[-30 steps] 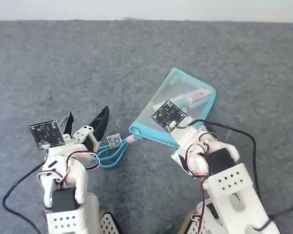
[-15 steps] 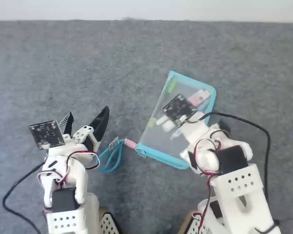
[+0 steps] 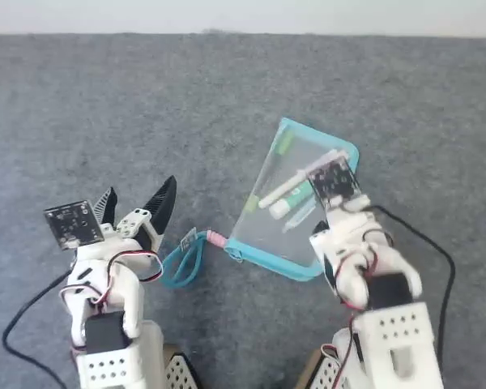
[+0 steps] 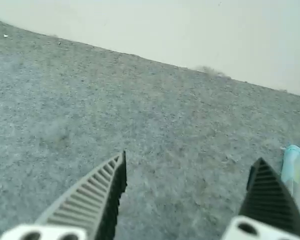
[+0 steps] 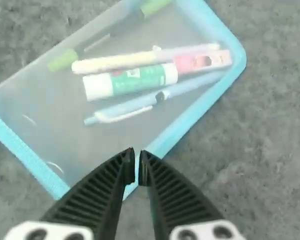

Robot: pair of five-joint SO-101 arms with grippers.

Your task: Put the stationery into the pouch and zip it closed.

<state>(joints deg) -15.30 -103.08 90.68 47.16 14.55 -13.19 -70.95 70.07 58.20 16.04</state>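
The clear pouch [image 3: 259,235] with a teal rim lies right of centre on the grey cloth. Inside it are a glue stick [image 5: 130,82], a blue pen [image 5: 155,97], a pale marker [image 5: 120,61] and green-capped pens [image 5: 65,59]. A pink zipper tab [image 3: 215,240] sticks out of its near left corner, tied to a blue cord loop [image 3: 182,261]. My right gripper [image 5: 135,159] hovers shut and empty over the pouch's near teal rim [image 5: 200,107]. My left gripper [image 3: 136,203] stands open to the left of the cord, holding nothing; a pouch corner [image 4: 296,167] shows beyond its fingertip.
The grey cloth [image 3: 105,105] covers the whole table up to a pale wall [image 3: 243,16] at the back. Both arm bases [image 3: 113,340] stand at the near edge. A black cable [image 3: 437,251] loops beside the right arm.
The pouch swung round and its tab and cord shifted. My right arm has turned its gripper but hardly shifted it. The left arm barely moved.
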